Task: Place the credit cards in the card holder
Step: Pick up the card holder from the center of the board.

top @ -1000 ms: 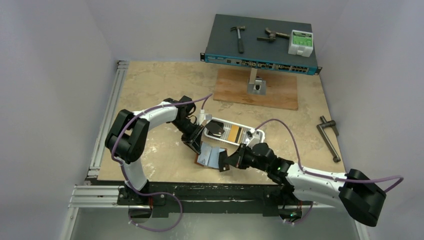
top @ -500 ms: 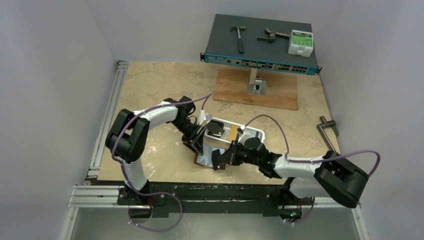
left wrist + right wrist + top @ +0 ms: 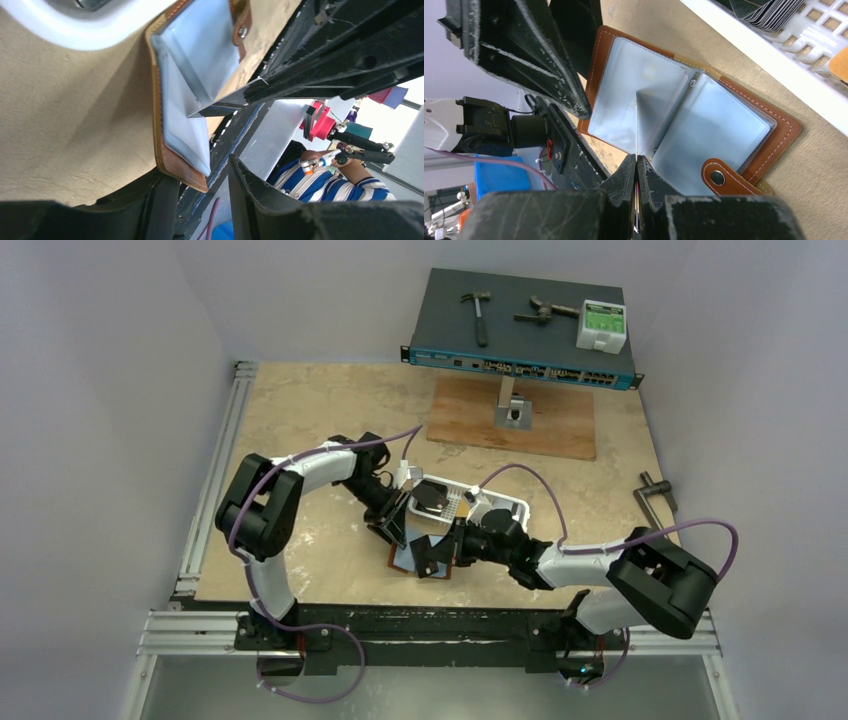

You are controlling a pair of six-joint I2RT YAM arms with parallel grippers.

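- The card holder [image 3: 734,125] lies open on the worktop [image 3: 75,125], just beside the tray [image 3: 774,65] that holds the cards [image 3: 764,15].
- The right end effector [image 3: 637,172] is pinched shut on one dark card, holding it over the open holder.
- The left end effector [image 3: 200,185] is half open and empty at the holder's left edge, probably nearer the cards.

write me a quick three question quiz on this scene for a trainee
1. True or false: the card holder lies snapped shut.
2. Where is the stack of black cards? A in the white tray; B inside the card holder; C on the bare table.
3. Which claw pinches a dark card?
Key: 1 false, it lies open. 2 A. 3 the right claw.
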